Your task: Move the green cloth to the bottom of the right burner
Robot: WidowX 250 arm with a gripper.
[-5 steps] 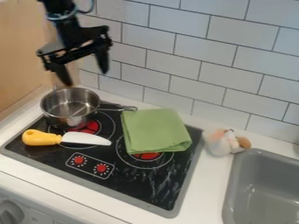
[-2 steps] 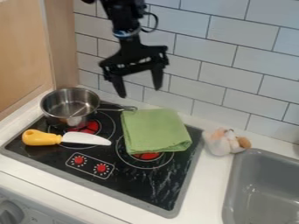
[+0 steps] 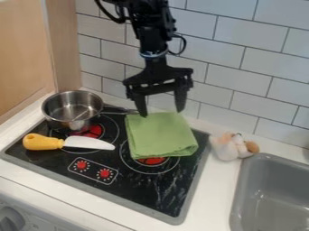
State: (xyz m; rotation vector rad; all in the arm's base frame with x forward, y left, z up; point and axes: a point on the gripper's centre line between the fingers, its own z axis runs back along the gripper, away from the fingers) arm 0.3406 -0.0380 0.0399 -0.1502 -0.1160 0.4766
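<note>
- My black gripper (image 3: 161, 113), fingers spread wide, hangs over the twelve o'clock edge of the folded green cloth (image 3: 161, 137); whether the tips touch it, I cannot tell.
- The cloth lies at my six o'clock, spread over the far part of the right burner (image 3: 151, 161), whose red centre peeks out at the cloth's near edge.
- At nine o'clock, a metal pot (image 3: 54, 118) sits upright over the far side of the left burner (image 3: 93, 131), its bare inner bottom in view; its handle extends toward my fingers, close to the cloth's ten o'clock corner.
- At eight o'clock, a toy knife (image 3: 89, 143) lies across the left burner's near side, yellow handle outward, white blade toward the right burner.
- Between seven and eight, two red knobs (image 3: 105, 173) mark the black stovetop (image 3: 136, 194).
- At four o'clock, a pale, brown-tipped object (image 3: 227, 149) rests on the white counter (image 3: 211, 180), beside the grey sink (image 3: 236, 194).
</note>
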